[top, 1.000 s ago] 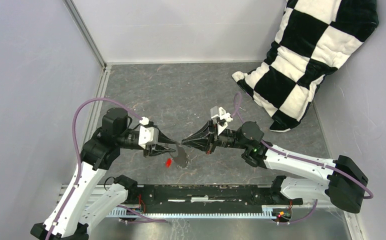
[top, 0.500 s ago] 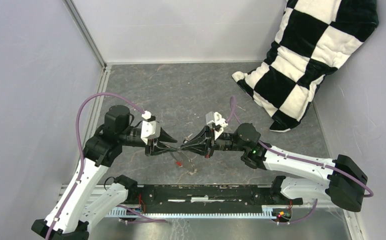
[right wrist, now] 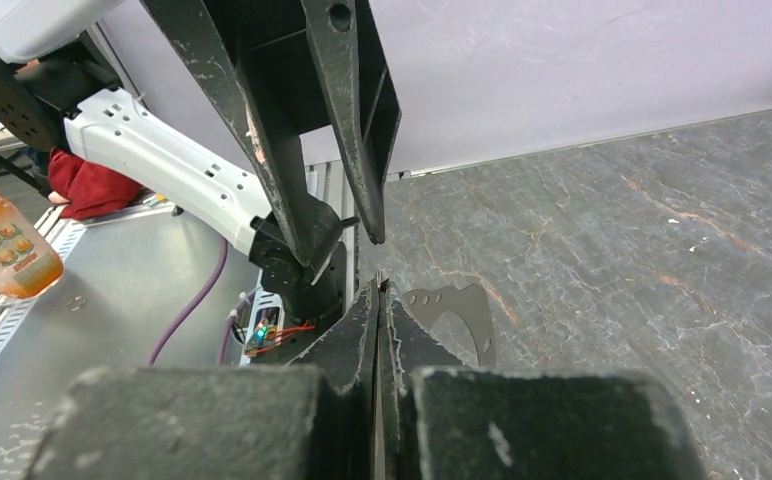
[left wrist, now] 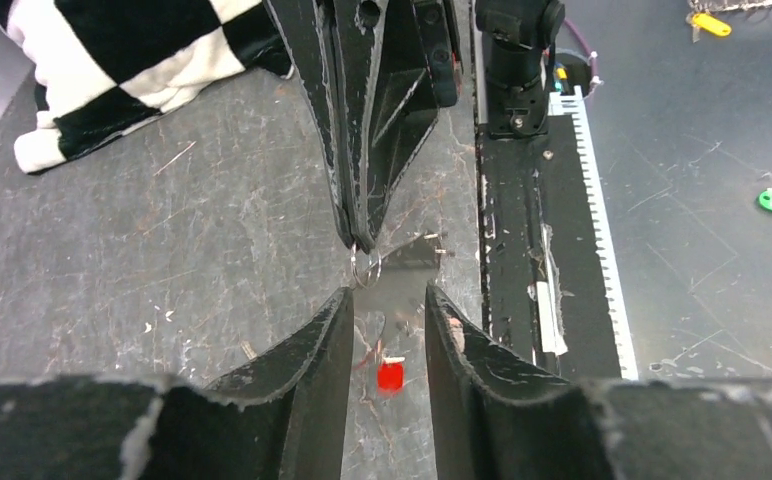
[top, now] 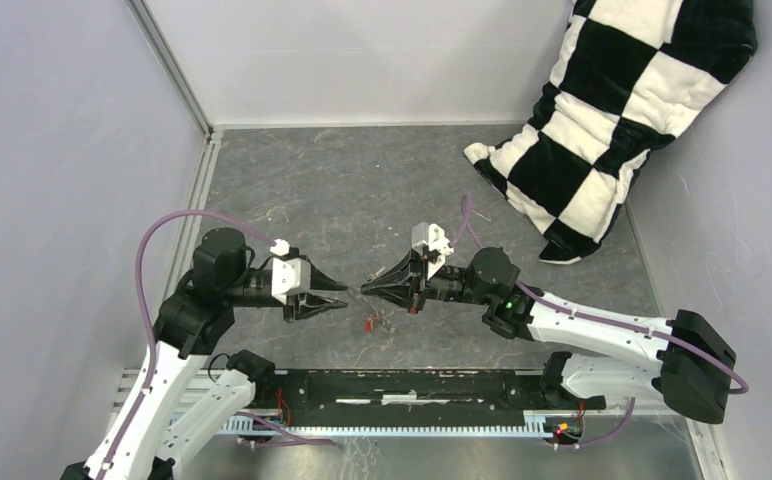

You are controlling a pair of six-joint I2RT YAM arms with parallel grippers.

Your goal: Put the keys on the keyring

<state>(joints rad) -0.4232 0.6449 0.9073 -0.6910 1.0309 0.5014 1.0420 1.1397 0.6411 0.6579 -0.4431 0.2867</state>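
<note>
**Ring pinched on my right, red key hanging from it**

My right gripper (left wrist: 362, 240) is pressed together on the keyring (left wrist: 365, 268), a small wire loop hanging from its very tip at the centre of the left wrist view. My left gripper (left wrist: 389, 292) faces it tip to tip, its fingers apart with nothing between them. The loop sits just beyond their ends. The red key (left wrist: 390, 376) hangs from the loop below that gap, in the lower middle of the overhead frame, and neither gripper touches it. I cannot make out the other key. A thin grey flat piece (right wrist: 457, 315) with small holes shows just past my right fingertips in the right wrist view; I cannot tell whether it lies flat.

Open tabletop stretches across the upper middle of the overhead frame to the back wall (top: 362, 60). A metal edge strip (top: 202, 190) and the left wall (top: 62, 150) close the left side. A black-and-white checked pillow (top: 622, 110) fills the upper right corner, well apart from both grippers. The black base rail (top: 412, 385) runs along the bottom edge, near the red key.
</note>
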